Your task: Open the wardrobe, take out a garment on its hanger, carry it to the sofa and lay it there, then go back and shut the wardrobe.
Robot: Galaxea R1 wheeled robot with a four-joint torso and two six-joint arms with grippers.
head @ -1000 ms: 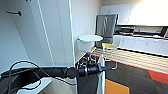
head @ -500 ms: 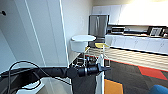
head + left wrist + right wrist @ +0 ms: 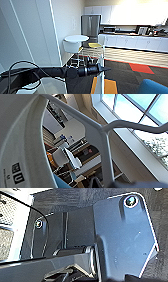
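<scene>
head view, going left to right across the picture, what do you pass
white panelled wall → left arm's tool holding the white hanger → steel fridge → white kitchen counter → red floor patch → blue sofa at the lower right corner

A steel refrigerator (image 3: pixel 91 24) stands beside white kitchen cabinets (image 3: pixel 135 42), with a round white table (image 3: pixel 75 38) nearer.
</scene>
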